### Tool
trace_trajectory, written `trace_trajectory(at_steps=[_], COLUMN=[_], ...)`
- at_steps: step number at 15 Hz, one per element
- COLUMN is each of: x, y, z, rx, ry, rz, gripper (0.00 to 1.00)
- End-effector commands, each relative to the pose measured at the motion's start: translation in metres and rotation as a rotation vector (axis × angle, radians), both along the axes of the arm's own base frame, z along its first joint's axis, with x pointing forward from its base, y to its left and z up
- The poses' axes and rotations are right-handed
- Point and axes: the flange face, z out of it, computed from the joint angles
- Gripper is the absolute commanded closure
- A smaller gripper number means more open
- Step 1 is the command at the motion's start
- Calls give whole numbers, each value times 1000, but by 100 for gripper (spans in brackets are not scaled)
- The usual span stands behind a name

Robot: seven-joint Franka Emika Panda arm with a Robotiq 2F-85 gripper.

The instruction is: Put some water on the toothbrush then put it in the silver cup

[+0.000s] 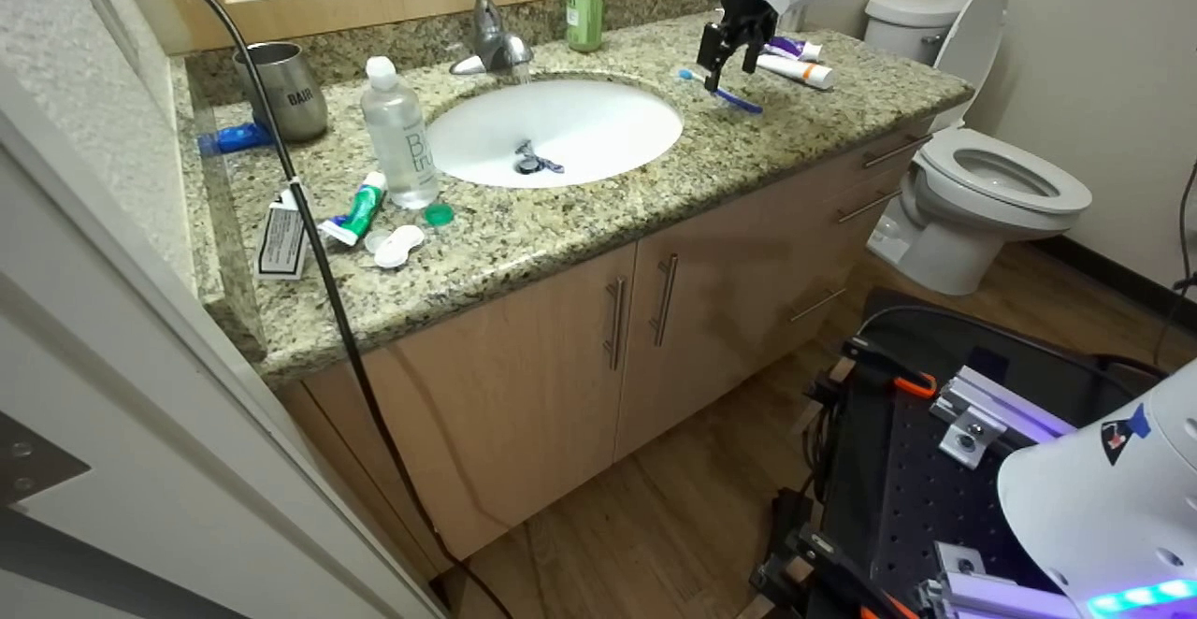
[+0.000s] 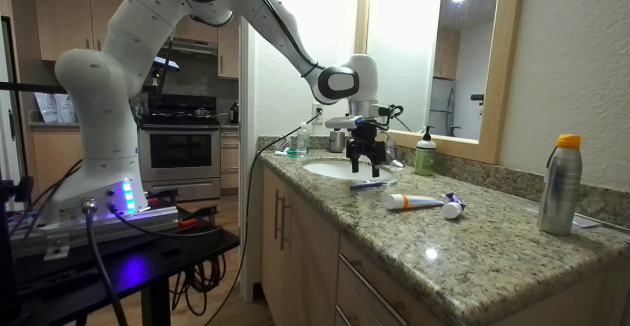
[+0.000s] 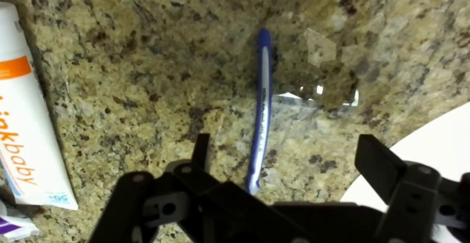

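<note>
The toothbrush (image 1: 741, 101) is slim, with a blue and white handle and a pale blue head, and lies flat on the granite counter beside the sink. It also shows in an exterior view (image 2: 368, 185) and in the wrist view (image 3: 262, 114), where its head end is hidden behind my gripper (image 3: 284, 140). My gripper is open and empty, above the toothbrush, with the handle between the finger lines but nearer the left finger. The gripper also shows in both exterior views (image 1: 732, 77) (image 2: 365, 172). The silver cup (image 1: 299, 100) stands upright at the far end of the counter, also visible here (image 2: 336, 141).
The faucet (image 1: 496, 39) runs a thin stream into the white sink (image 1: 598, 123). White tubes (image 1: 795, 72) lie near the gripper. A green soap bottle (image 1: 584, 16) and a clear bottle (image 1: 400, 142) stand on the counter. A black cable (image 1: 323, 264) hangs near the cup.
</note>
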Motion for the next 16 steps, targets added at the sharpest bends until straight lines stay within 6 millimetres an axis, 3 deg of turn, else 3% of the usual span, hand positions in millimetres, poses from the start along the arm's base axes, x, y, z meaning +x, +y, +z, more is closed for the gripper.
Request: trace_trajectory(at_steps=[1, 16], x=[1, -2], y=[-1, -9], z=[-3, -22], rx=[6, 42], ry=[10, 68], rz=[-8, -35], gripper=[0, 0])
